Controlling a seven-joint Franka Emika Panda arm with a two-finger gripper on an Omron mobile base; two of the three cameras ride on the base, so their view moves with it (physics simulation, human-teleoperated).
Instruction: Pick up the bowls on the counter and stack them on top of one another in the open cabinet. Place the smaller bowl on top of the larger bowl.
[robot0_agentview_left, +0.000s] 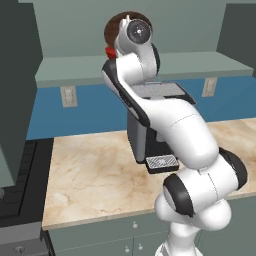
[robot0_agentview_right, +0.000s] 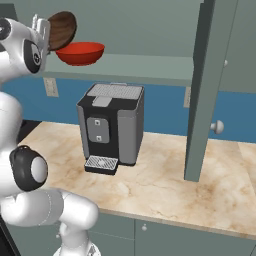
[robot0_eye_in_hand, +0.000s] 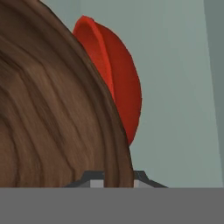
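Note:
The smaller bowl (robot0_agentview_right: 62, 29), dark brown with wood grain, hangs tipped on its side at the left end of the open cabinet. My gripper (robot0_agentview_right: 41, 29) is shut on its rim. In the hand view its streaked wall (robot0_eye_in_hand: 52, 109) covers the left half, with the rim pinched between my fingertips (robot0_eye_in_hand: 114, 178). Just below and beyond it, the larger bowl (robot0_agentview_right: 80, 52), glossy red, stands upright on the cabinet shelf (robot0_agentview_right: 150, 65); the hand view shows it (robot0_eye_in_hand: 124, 83) edge-on behind the brown one. The two bowls are touching. In the left base view my wrist hides most of both bowls (robot0_agentview_left: 116, 26).
A dark coffee machine (robot0_agentview_right: 112, 127) stands on the marble counter (robot0_agentview_right: 150, 185) under the shelf. A grey-green cabinet door (robot0_agentview_right: 205, 90) hangs open to the right. A dark stove (robot0_agentview_left: 20, 170) adjoins the counter's left end.

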